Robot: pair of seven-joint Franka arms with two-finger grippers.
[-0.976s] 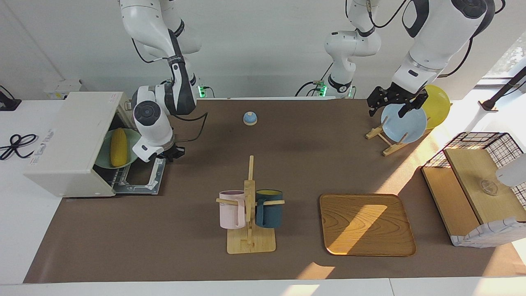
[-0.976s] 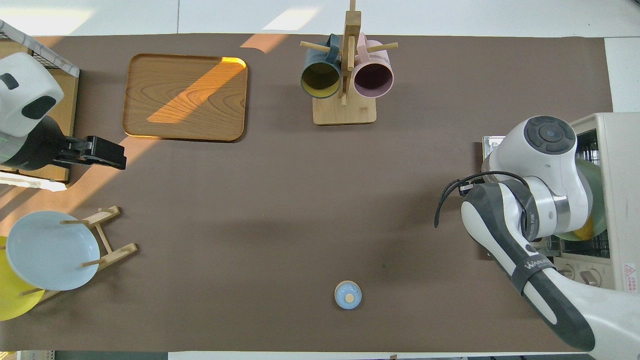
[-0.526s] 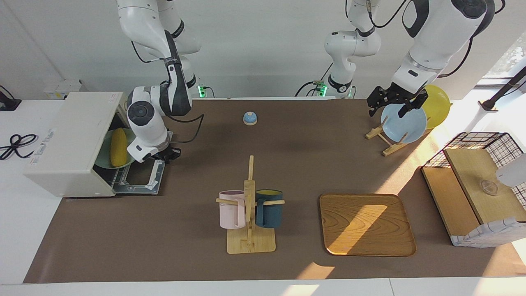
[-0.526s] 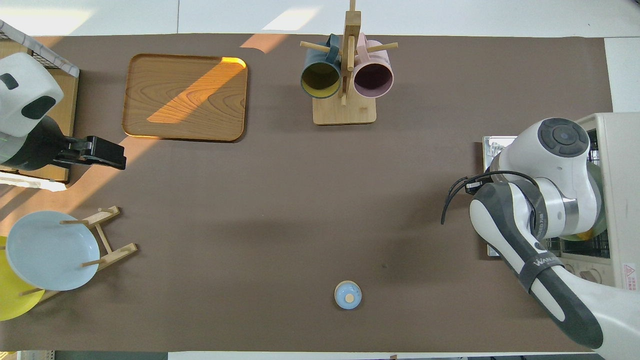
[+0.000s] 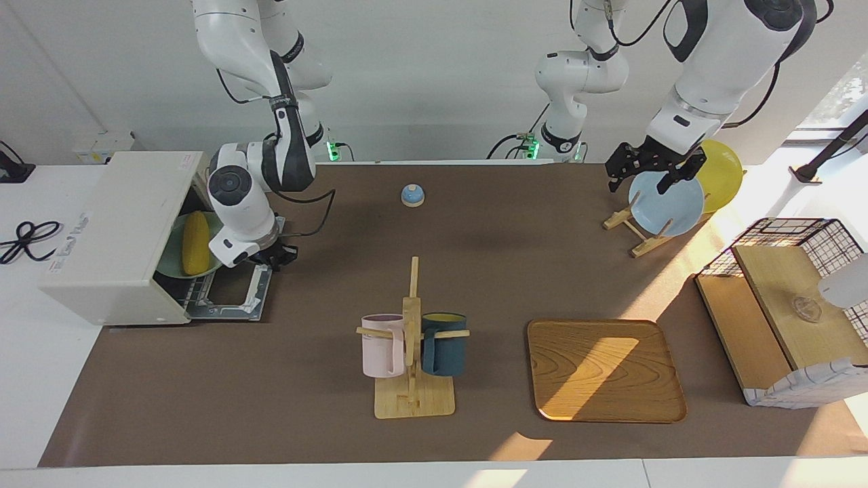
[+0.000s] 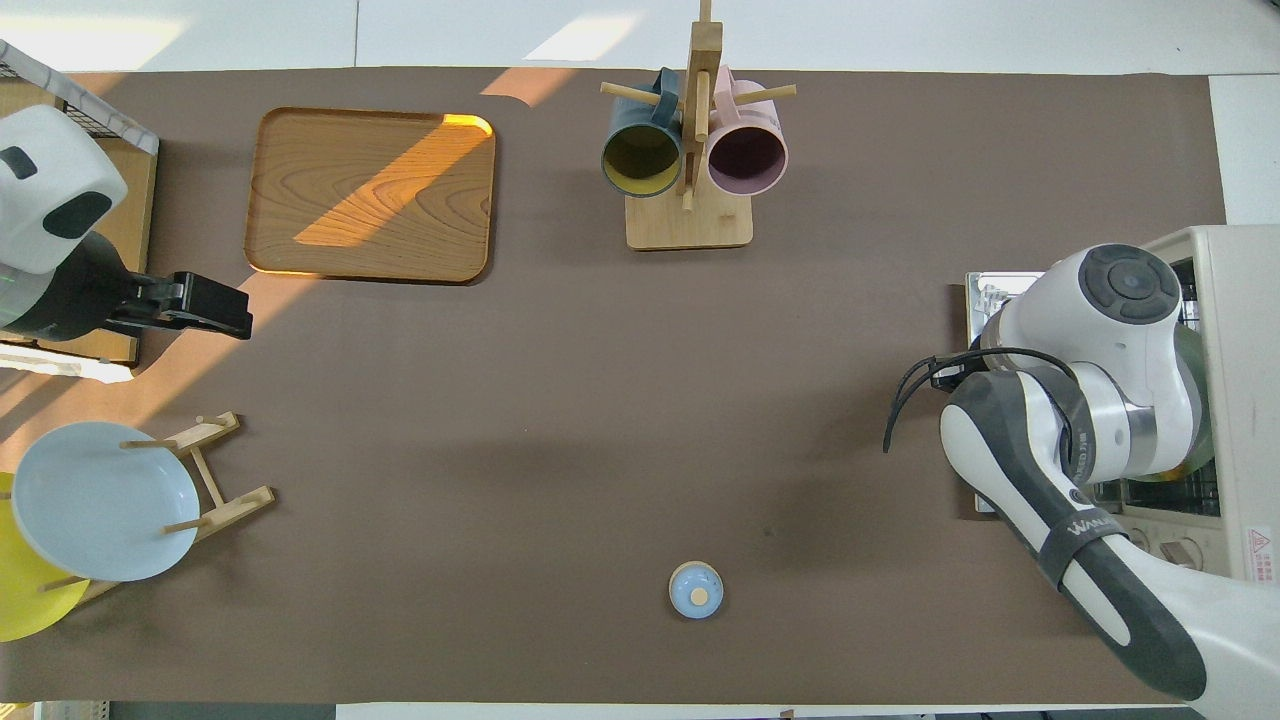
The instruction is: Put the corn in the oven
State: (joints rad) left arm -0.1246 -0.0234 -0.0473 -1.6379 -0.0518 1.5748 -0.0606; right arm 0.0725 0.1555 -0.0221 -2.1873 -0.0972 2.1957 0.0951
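Note:
The corn lies on a green plate on the wire rack inside the open off-white oven, at the right arm's end of the table. The oven's door is folded down flat. My right gripper is low over the door's outer edge, right beside the plate's rim. In the overhead view the right arm covers the plate and corn in front of the oven. My left gripper waits open and empty, up over the blue plate; it also shows in the overhead view.
A mug stand with a pink and a dark blue mug, and a wooden tray, are farther from the robots. A small blue bell is near the robots. A plate rack and a wire-and-wood basket are at the left arm's end.
My right arm's hand has shifted a little toward the oven's opening. The corn and plate have hardly moved. The left arm has not moved.

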